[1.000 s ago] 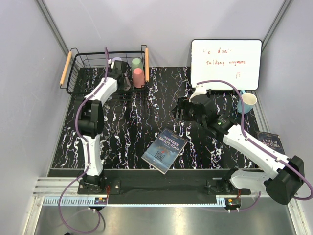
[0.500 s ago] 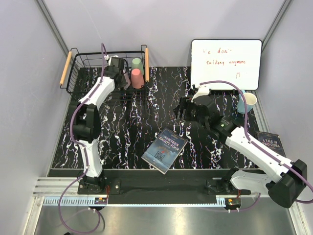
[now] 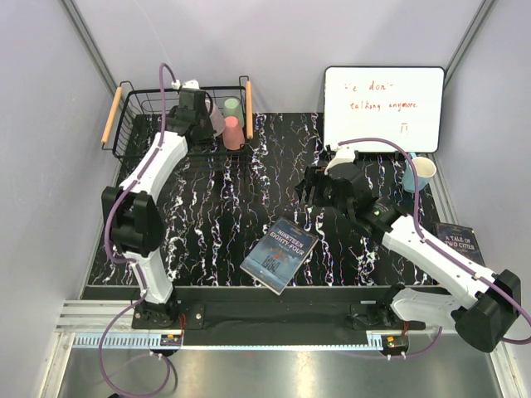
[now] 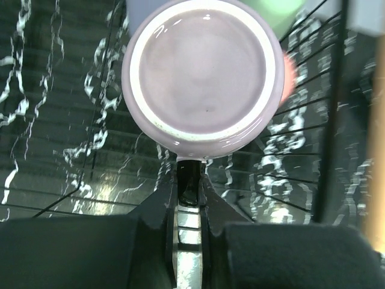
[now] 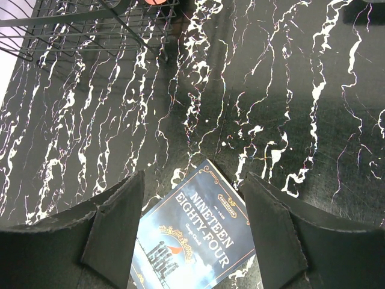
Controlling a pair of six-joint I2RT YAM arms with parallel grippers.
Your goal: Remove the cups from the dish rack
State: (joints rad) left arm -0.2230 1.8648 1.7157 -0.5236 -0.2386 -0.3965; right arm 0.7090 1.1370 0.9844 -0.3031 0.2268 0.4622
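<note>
Lilac cup is pinched by its handle in left gripper at dish rack, upper left | green cup and pink cup are seen at rack's right end | right gripper is held wide apart over book, centre

lilac cup: glossy smooth ceramic; dish rack: black wire, wooden handles; table: glossy marbled

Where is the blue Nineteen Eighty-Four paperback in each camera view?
Top external: blue paperback book, lower centre, on the marbled mat.
Left wrist: not in it.
Right wrist: bottom centre, partly cut off.
Shared landmark: black wire dish rack, seen in all three.
</note>
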